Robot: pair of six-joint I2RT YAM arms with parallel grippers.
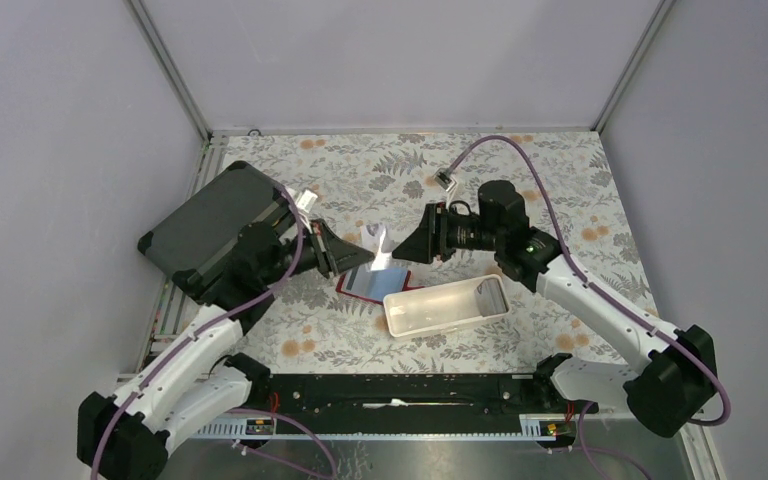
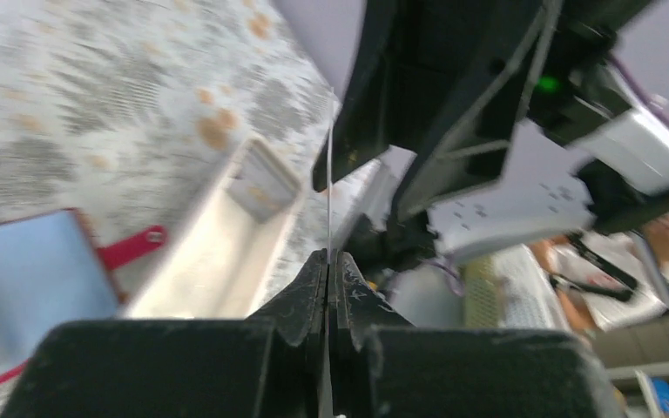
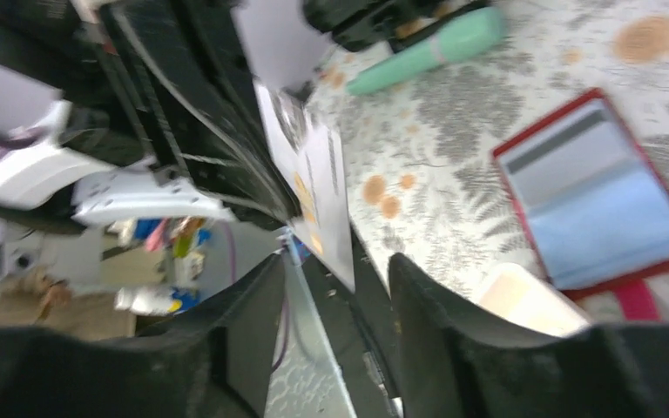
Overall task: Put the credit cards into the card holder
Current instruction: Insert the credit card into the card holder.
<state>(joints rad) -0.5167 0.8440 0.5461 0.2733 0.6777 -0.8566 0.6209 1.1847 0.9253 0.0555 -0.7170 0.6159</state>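
**Left tool has the card, right one has let go**

Closest to the arm bases is the long white rectangular plastic tray [image 1: 440, 310], flat on the floral-patterned bench [image 1: 520, 180]. Something small and flat sits in its right end [image 1: 487, 296], can't tell what.

Just past the tray's left end, the small red leather-like folding wallet [image 2: 131, 248] lies open on the bench. A light blue plastic card [image 3: 610, 218] is lying flat in it, and the strap with the metal snap sticks out towards the tray.

Right above the wallet the two tools face each other. The left tool [image 2: 328, 261] is clenched on a pale thin plastic card [image 3: 314, 192] and holds it by one edge, standing upright. The left wrist view only gets it edge-on, as a thin line. The right tool [image 3: 335, 266] is released, fingers spread either side of the card's end and not pinching it.

Further back on the left is the big dark grey hard case [image 1: 210, 220], tilted, right behind the left arm. The right wrist view also shows a mint-green stick-shaped thing [image 3: 427, 52] lying on the bench near that arm.
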